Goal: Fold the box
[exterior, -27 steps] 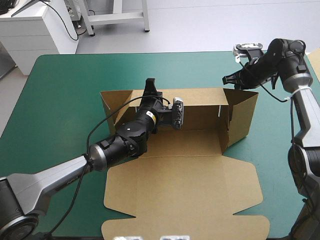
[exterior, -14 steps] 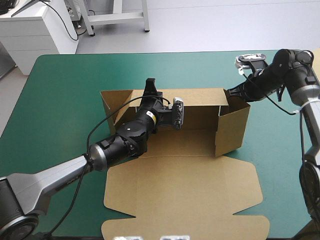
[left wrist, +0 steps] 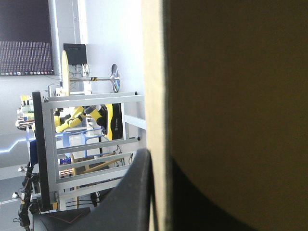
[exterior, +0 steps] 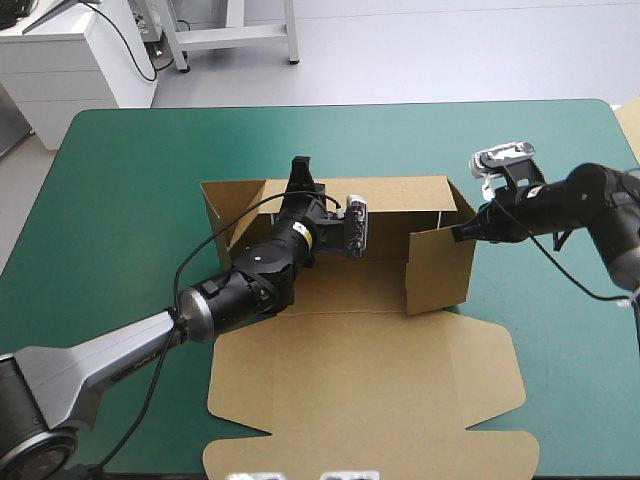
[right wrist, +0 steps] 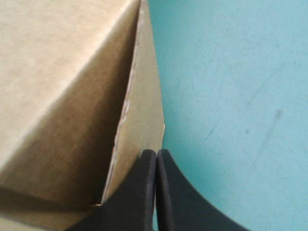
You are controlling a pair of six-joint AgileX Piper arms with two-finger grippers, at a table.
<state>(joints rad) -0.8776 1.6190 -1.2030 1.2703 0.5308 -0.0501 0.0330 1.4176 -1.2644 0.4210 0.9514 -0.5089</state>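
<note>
From my station, the teal-green counter (exterior: 130, 200) fills the high view, and the brown box (exterior: 370, 290) sits at its middle, half raised. The left arm (exterior: 120, 355) comes in from about 8 o'clock and reaches toward 1 o'clock across the box's floor. The left end effector (exterior: 301, 172) is at the top edge of the far wall (exterior: 400, 215), left of that wall's middle. In the left wrist view the sheet of board runs straight up between the two black fingers (left wrist: 137, 192), one on each face, so I read it as clenched on the box. At the 9 o'clock end of the far wall a short side flap (exterior: 215, 210) stands upright. Toward 6 o'clock the lid (exterior: 370, 400) lies flat on the counter, its cut tabs spread to either side. At the 3 o'clock end the right wall (exterior: 440, 268) stands upright and is angled inward over the floor, its free edge pointing to 6 o'clock. The right arm (exterior: 590, 205) enters from 3 o'clock. The right end effector (exterior: 463, 234) is at the upper outside corner of that wall. In the right wrist view its fingers (right wrist: 144, 192) meet in one pointed arch, clenched on nothing, with the tip right at the board's edge and bare counter on the other side.
</note>
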